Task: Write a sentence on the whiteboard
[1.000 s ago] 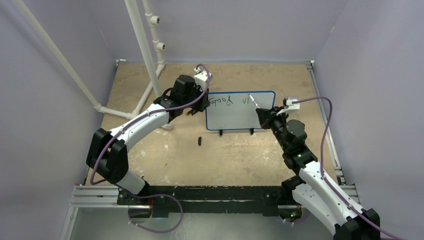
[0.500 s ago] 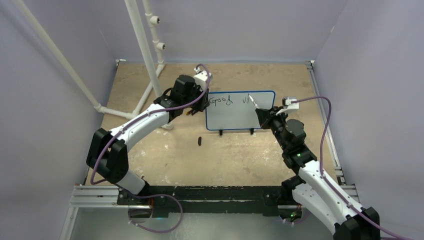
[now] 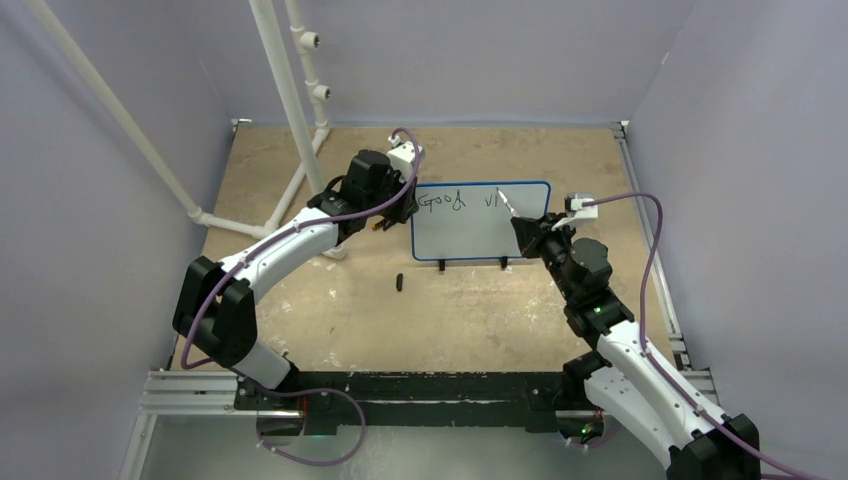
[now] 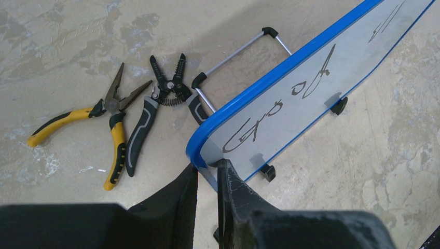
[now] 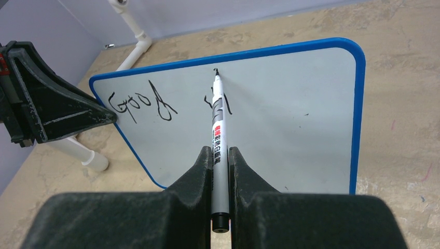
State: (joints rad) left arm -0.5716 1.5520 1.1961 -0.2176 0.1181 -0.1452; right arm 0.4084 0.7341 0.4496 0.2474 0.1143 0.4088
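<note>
The right fingers [image 5: 200,174] are pressed nearly together, pinching one marker [image 5: 219,140] by its lower barrel, with the end cap showing between them. The marker's black tip lies against the whiteboard [image 3: 470,238], just above two short strokes. The left fingers [image 4: 231,192] are almost closed as well, with only a thin gap between them. They clamp the blue rim at the board's upper left corner.

The single whiteboard stands tilted on its wire stand toward the far middle of the tabletop [image 3: 450,315], between the two arms. The sentence [image 5: 140,106] so far is one finished word, "Good", at the upper left, and the two strokes begin a second word to its right.

Two hand tools lie on the tabletop behind the board's left end. One is a pair of yellow-handled pliers [image 4: 111,122] and the other a black-and-grey wire stripper [image 4: 150,111], lying side by side with their handles close. One small black piece [image 3: 399,282] lies alone in front of the board.
</note>
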